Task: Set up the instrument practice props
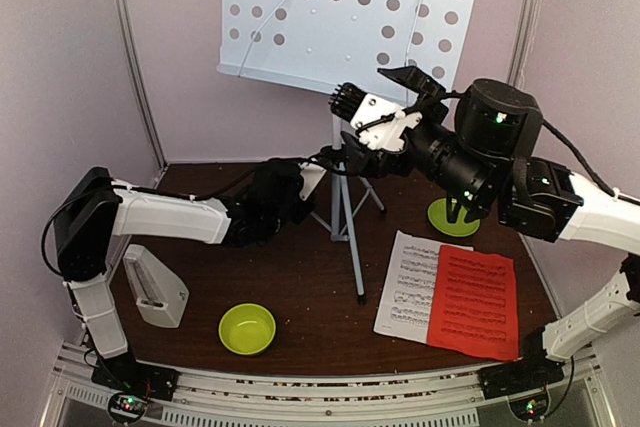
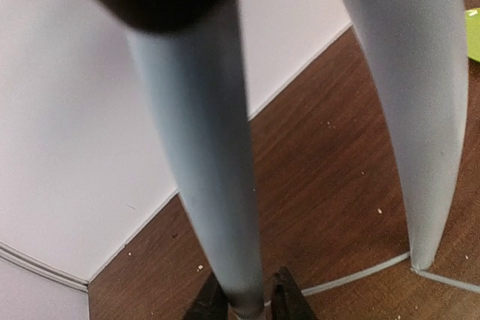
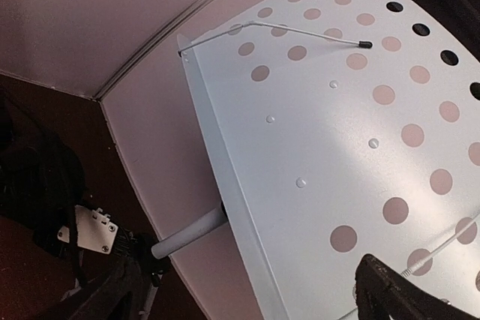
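Observation:
The pale perforated music stand [image 1: 345, 12] stands at the back middle on tripod legs [image 1: 345, 212]. My left gripper [image 1: 312, 179] reaches in low from the left. In the left wrist view it [image 2: 247, 303] is slightly open around one pale tripod leg [image 2: 206, 148]. My right gripper [image 1: 378, 90] is raised at the lower edge of the stand's desk. In the right wrist view it [image 3: 255, 294] is wide open, with the desk [image 3: 337, 133] between its jaws. The white sheet [image 1: 405, 282] and the red sheet [image 1: 475, 302] lie flat at the front right, the red overlapping the white. The grey pyramid metronome [image 1: 152, 287] stands at the front left.
A lime-green bowl [image 1: 247, 328] sits at the front middle. A flat green plate [image 1: 452, 217] lies behind the sheets, partly under my right arm; its edge shows in the left wrist view [image 2: 474, 35]. Pale walls close in the back and sides.

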You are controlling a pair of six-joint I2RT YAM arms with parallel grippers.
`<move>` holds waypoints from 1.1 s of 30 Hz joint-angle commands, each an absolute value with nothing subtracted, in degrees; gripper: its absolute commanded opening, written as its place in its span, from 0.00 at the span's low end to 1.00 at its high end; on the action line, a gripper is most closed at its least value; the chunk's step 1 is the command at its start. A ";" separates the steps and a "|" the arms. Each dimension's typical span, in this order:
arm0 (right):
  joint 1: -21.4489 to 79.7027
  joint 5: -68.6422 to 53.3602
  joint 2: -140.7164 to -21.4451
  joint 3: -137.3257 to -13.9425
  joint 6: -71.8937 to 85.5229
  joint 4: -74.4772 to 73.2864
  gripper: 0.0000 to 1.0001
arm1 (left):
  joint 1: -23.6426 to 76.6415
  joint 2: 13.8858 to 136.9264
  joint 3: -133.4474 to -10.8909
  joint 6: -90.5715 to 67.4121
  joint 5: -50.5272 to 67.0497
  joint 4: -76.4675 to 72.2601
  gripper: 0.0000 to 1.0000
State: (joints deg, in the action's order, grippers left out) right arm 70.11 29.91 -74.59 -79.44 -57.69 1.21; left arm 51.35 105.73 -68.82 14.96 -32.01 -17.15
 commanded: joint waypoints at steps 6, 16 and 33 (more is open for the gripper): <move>70.35 26.35 -65.14 -70.55 -30.34 -7.26 1.00 | 51.05 99.76 -65.58 13.67 -24.81 -7.07 0.50; 69.86 17.21 -63.63 -60.94 -7.12 -12.08 0.97 | 44.80 92.80 -62.66 8.73 -7.75 -0.66 0.69; 54.86 1.74 -75.66 -50.86 18.92 1.92 0.80 | 36.16 100.67 -69.16 11.04 15.35 -1.20 0.65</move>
